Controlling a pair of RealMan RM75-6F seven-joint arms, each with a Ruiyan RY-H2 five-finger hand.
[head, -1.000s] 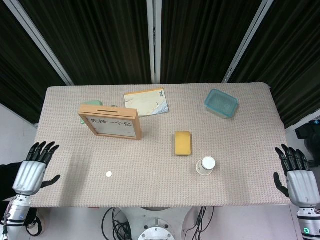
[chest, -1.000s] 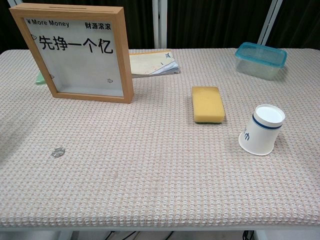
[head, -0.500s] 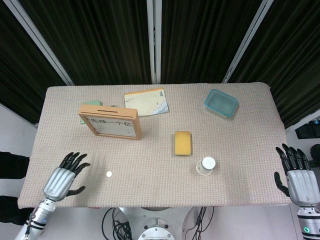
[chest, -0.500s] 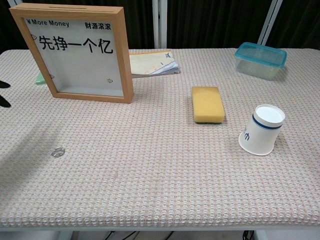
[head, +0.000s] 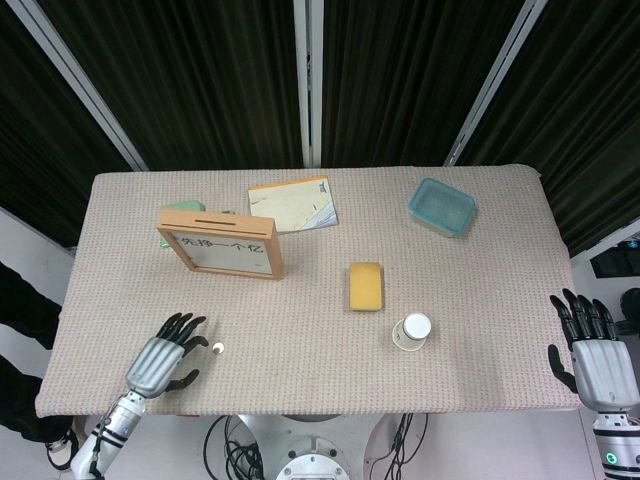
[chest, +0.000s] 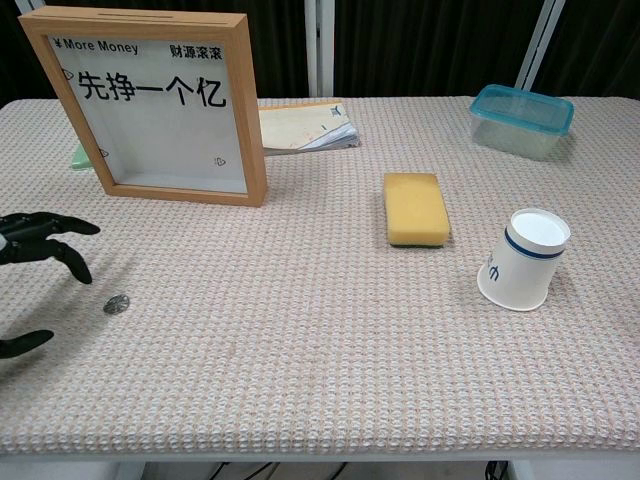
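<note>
— What is the left hand (head: 162, 362) doing?

— It hangs low over the table (head: 480, 300), just left of the coin (head: 218, 348). Its fingers (chest: 62, 245) are spread and a bit bent, and its thumb sits apart from them. It holds nothing.

— Where is the coin?

— It lies flat on the cloth, well in front of the wooden frame (head: 221, 243). In the chest view the coin (chest: 117, 303) sits just beside the dark fingertips and does not touch them.

— How should the hand pick it up well?

— The coin looks thin and flat, so it is likely hard to grab. The robot should probably bring the thumb and one finger down on two sides of it, slowly, and pinch at the edge. Pushing too hard could make it slide on the bumpy cloth.

— And the right hand (head: 596, 356)?

— It waits far to the frame's right, past the table edge, fingers straight and a little apart, holding nothing. The paper cup (head: 411, 332) and the yellow sponge (head: 366, 287) lie between it and the frame.
</note>
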